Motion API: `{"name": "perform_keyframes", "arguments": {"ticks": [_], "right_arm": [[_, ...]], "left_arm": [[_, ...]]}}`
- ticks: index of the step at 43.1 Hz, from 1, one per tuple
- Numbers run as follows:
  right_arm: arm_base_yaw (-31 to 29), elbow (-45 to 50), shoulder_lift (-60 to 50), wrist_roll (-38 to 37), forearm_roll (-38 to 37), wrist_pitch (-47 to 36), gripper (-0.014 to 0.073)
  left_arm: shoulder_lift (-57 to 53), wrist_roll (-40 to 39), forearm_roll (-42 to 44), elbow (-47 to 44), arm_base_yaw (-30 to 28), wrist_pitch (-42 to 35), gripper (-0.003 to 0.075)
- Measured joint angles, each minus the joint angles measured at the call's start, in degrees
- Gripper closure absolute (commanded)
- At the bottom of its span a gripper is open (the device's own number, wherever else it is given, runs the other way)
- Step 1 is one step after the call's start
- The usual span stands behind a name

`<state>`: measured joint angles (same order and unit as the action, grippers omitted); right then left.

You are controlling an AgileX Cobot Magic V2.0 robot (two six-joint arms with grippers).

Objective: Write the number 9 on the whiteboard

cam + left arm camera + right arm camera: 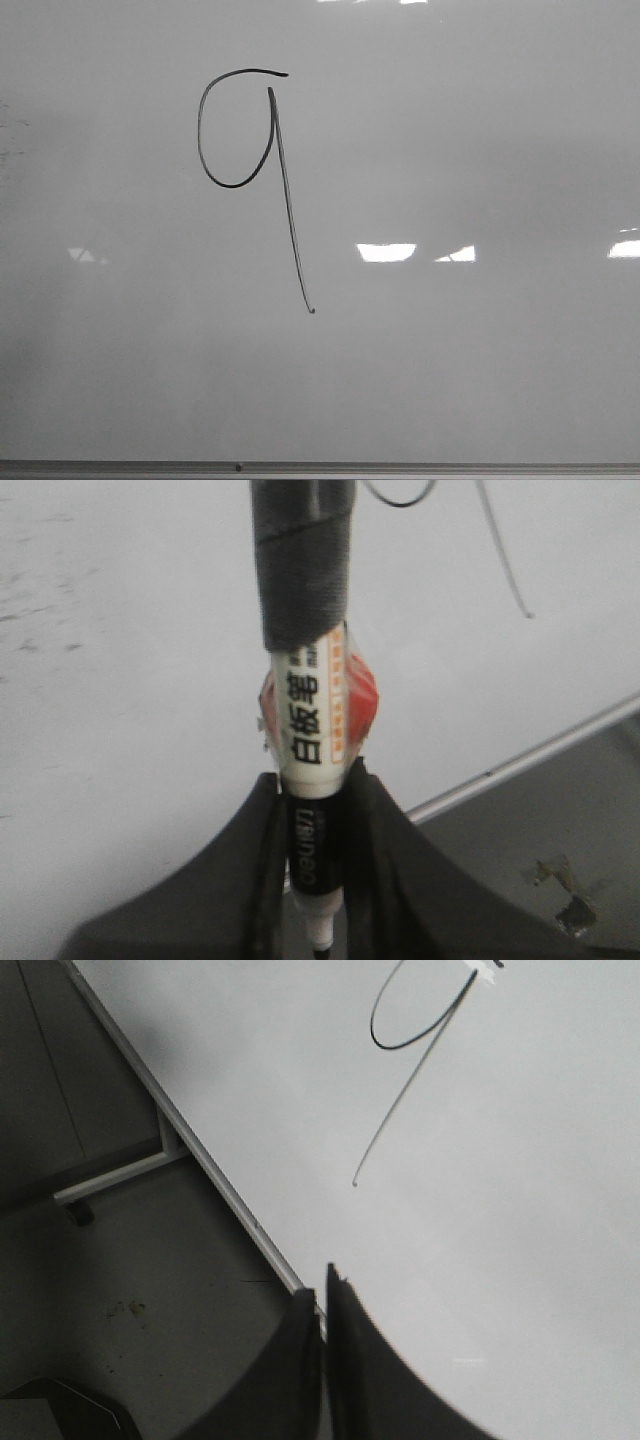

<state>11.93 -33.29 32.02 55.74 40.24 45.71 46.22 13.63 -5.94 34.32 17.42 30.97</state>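
Left gripper (318,880) pinched around a whiteboard marker (312,730), black fingers (250,880) pressed against the dark lower barrel, tip showing low between them, white label with black characters and an orange-red band above, grey tape wrapped around the upper end. Right gripper (322,1360) pressed together, fingers touching along a thin seam, nothing between them. Number 9 (255,165) drawn in thin black line on the whiteboard (480,150), upper left of centre in the front view: oval loop not quite closed at its top, long slanted tail ending in a small dot. Seen well apart from both grippers; in the left wrist view only the loop's lower curve and the tail (505,550) visible beyond the taped marker end, in the right wrist view the loop and tail (400,1090) lying far up the board from the closed fingers. Glossy grey-white board surface, bright rectangular reflections (386,252) across the middle, faint smudges at the left edge. Thin grey metal frame (320,467) along the bottom. Dark floor (130,1300) beyond the frame in both wrist views, stained in spots.
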Motion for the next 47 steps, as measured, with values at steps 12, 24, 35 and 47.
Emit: {"name": "perform_keyframes", "arguments": {"ticks": [12,24,35,47], "right_arm": [[-0.99,8.69,-12.31,-1.47,-0.13,-1.85,0.0652],[-0.99,9.41,-13.06,-1.58,-0.13,-2.57,0.0652],[-0.99,9.51,-13.14,-1.79,-0.13,-2.57,0.0652],[-0.99,9.51,-13.14,-1.79,-0.02,-2.57,0.0652]], "left_arm": [[1.31,-0.26,-1.61,0.00,-9.93,-3.68,0.0739],[14.47,-0.26,-3.17,0.00,-10.50,-16.42,0.0739],[28.05,-0.26,-6.85,0.55,-10.50,-30.97,0.0739],[36.85,-0.26,-8.47,4.26,-10.50,-33.34,0.0737]]}}
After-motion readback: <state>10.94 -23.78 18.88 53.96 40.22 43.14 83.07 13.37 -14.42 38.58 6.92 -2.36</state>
